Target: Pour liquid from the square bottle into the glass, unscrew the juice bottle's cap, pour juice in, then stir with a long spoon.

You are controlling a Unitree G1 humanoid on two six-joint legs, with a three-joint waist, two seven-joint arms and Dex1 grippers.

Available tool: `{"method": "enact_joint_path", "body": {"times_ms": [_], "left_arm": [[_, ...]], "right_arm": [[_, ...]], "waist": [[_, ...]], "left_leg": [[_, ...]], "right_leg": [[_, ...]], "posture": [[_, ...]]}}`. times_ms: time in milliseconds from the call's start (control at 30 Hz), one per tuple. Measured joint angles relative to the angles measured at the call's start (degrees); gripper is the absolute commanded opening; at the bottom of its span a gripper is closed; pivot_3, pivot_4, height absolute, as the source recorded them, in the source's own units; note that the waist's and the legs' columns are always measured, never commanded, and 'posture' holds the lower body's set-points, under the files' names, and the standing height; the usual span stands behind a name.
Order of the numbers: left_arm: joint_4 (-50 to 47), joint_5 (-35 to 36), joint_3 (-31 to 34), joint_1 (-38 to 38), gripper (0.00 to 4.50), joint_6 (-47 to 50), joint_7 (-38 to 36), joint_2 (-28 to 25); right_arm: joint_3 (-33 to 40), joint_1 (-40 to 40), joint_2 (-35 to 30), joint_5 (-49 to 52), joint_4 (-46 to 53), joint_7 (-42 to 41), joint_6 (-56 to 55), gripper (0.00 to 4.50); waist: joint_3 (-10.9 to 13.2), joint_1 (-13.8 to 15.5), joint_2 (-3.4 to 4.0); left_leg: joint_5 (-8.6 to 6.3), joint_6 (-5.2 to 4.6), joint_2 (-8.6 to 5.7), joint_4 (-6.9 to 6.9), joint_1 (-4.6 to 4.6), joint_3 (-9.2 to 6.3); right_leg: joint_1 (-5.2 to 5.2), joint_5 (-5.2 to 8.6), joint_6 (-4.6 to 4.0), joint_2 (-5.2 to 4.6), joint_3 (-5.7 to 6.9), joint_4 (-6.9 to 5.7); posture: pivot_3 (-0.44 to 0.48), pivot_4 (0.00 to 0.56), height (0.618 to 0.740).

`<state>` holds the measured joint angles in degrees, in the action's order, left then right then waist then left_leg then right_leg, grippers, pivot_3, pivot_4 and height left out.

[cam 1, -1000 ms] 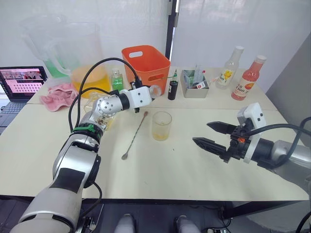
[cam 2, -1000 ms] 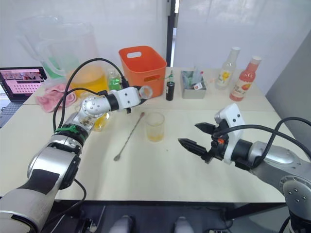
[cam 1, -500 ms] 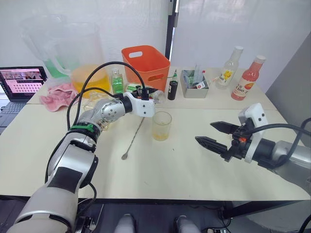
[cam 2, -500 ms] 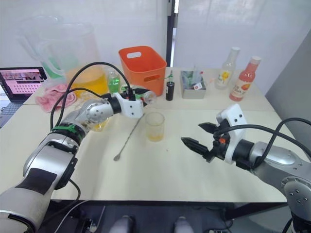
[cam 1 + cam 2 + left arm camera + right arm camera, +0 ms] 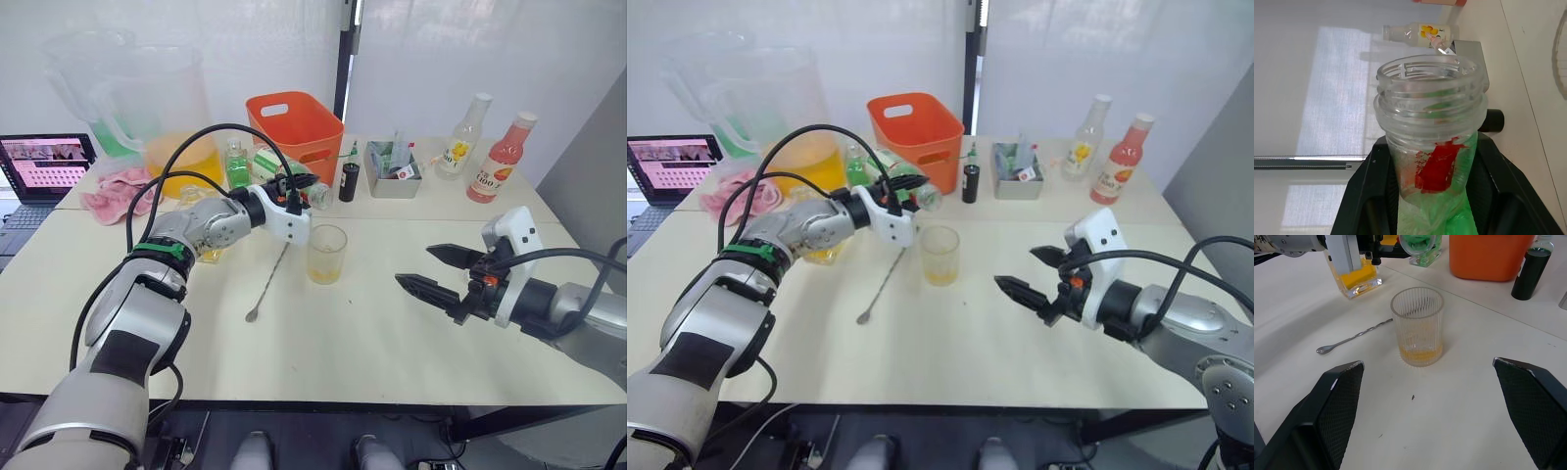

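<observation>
Left pincer (image 5: 290,190) is clamped on the juice bottle (image 5: 284,174), tipped on its side, open mouth toward the glass (image 5: 326,254), not yet over it. Thin plastic with liquid inside: light, squashy, slick label, so I hold near the neck with modest squeeze. Right pincer (image 5: 439,274) hangs wide open, well apart.

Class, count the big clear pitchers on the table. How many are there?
2. The pitcher with orange liquid stands at the table's back left; the pitcher with green liquid is behind it, further left, partly hidden by it.
</observation>
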<state>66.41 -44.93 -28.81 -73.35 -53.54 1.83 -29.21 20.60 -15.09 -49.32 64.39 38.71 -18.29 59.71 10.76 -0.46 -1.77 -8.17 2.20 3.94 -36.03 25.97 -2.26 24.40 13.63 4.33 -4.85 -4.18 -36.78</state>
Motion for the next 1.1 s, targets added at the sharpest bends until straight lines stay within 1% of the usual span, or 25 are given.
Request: {"method": "enact_joint_path", "body": {"times_ms": [133, 367, 1100], "left_arm": [[0.7, -1.3, -1.4, 0.0, 1.33, 0.2, 2.1, 0.0], [1.0, -2.3, -2.2, 0.0, 1.33, 0.2, 3.7, -0.1], [2.0, -3.1, -3.7, -0.1, 1.33, 1.3, 4.4, 0.0]], "right_arm": [[0.0, 0.0, 0.0, 0.0, 0.0, 0.3, 0.0, 4.46], [0.0, 0.0, 0.0, 0.0, 0.0, 0.6, 0.0, 4.46], [0.0, -0.4, 0.0, 0.0, 0.0, 0.9, -0.3, 4.46]], "waist": [[0.0, 0.0, 0.00], [0.0, 0.1, 0.00], [0.0, 0.1, 0.00]], "left_leg": [[0.00, 0.00, 0.00, -0.01, 0.00, 0.00], [0.00, 0.00, 0.00, -0.02, 0.00, 0.00], [0.00, 0.00, -0.01, -0.08, 0.00, 0.00]], "right_leg": [[0.00, 0.00, 0.00, 0.00, 0.00, -0.01], [0.00, -0.02, -0.02, 0.00, 0.00, -0.02], [0.00, -0.03, -0.04, 0.00, 0.00, -0.11]], "posture": [[0.000, 0.150, 0.703], [0.000, 0.150, 0.703], [0.000, 0.150, 0.703]]}}
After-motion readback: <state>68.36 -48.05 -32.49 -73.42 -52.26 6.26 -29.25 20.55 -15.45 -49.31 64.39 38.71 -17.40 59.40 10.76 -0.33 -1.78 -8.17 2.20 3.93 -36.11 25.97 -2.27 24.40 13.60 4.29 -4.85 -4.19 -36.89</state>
